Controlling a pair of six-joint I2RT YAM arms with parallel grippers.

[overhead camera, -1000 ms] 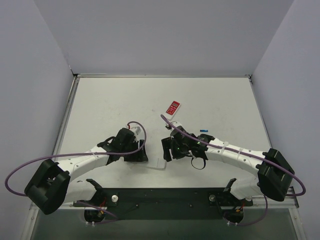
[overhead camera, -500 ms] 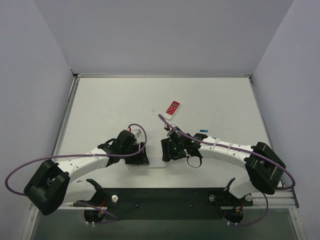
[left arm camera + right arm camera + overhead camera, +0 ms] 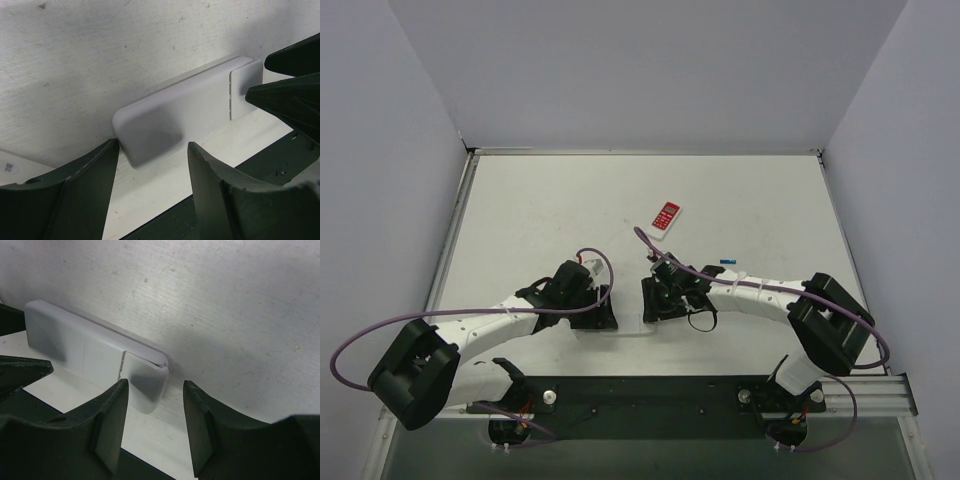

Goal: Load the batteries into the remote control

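A white remote (image 3: 629, 325) lies back side up near the table's front edge, between my two grippers. In the left wrist view one end of the remote (image 3: 180, 120) sits just ahead of my open left gripper (image 3: 152, 152), close to the left finger. In the right wrist view the other end, with its battery cover (image 3: 145, 380) slightly raised, sits ahead of my open right gripper (image 3: 155, 390). From above, the left gripper (image 3: 608, 311) and the right gripper (image 3: 647, 303) face each other. One small blue battery (image 3: 727, 261) lies behind the right arm. Other batteries are out of view.
A red remote (image 3: 666, 216) lies further back on the white table (image 3: 540, 210). The black front rail (image 3: 650, 395) runs just below the white remote. Grey walls enclose the table on the left, back and right.
My right arm has swung left and nearer, bringing its gripper down to the white remote's right end. The left gripper has hardly moved.
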